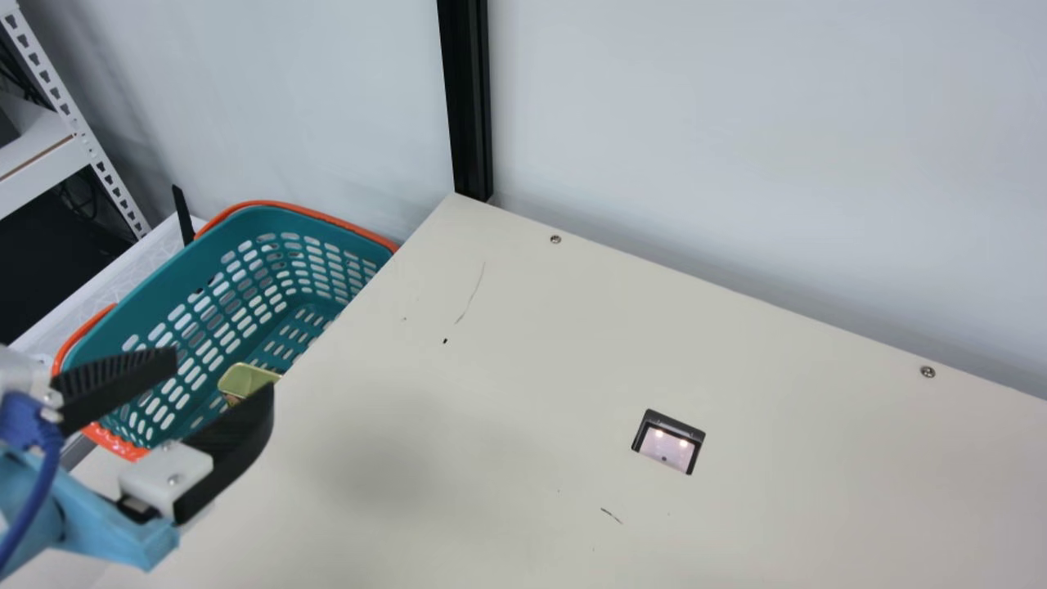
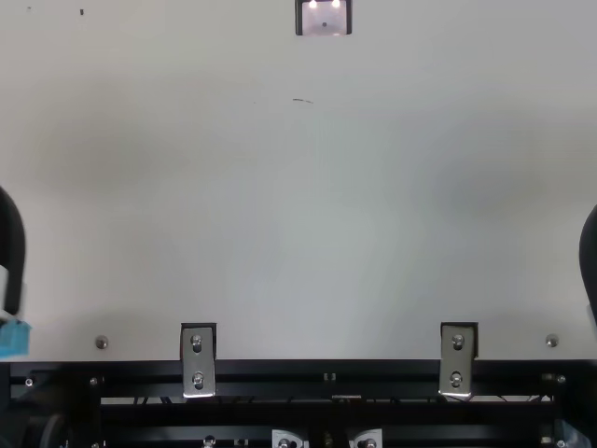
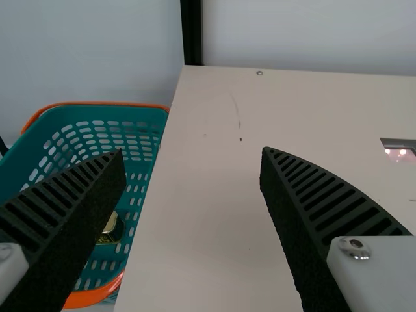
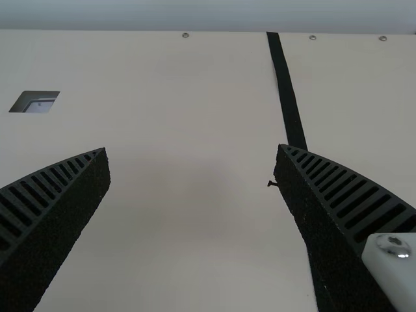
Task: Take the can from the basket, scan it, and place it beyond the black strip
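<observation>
- Cream bench (image 1: 523, 368): it stretches across the scene, with a pale wall (image 1: 736, 123) beyond its far edge.
- Black post (image 1: 468, 106): upright at the bench's far left corner.
- Teal basket (image 1: 184, 270) with orange edging: just beside the bench, on its left.
- Black strip (image 4: 286, 91): on the right part of the bench, running from the far edge towards the near side.
- Left end effector (image 1: 224, 370): at the basket's near end, open, its two ribbed fingers well apart.
- Right end effector (image 2: 589, 257): at the bench's right; the right wrist view shows it open too.
- Scanner (image 1: 669, 446): set into the bench, left of the strip.
- Can (image 1: 245, 378): inside the basket, towards its near end, gold at the top.
</observation>
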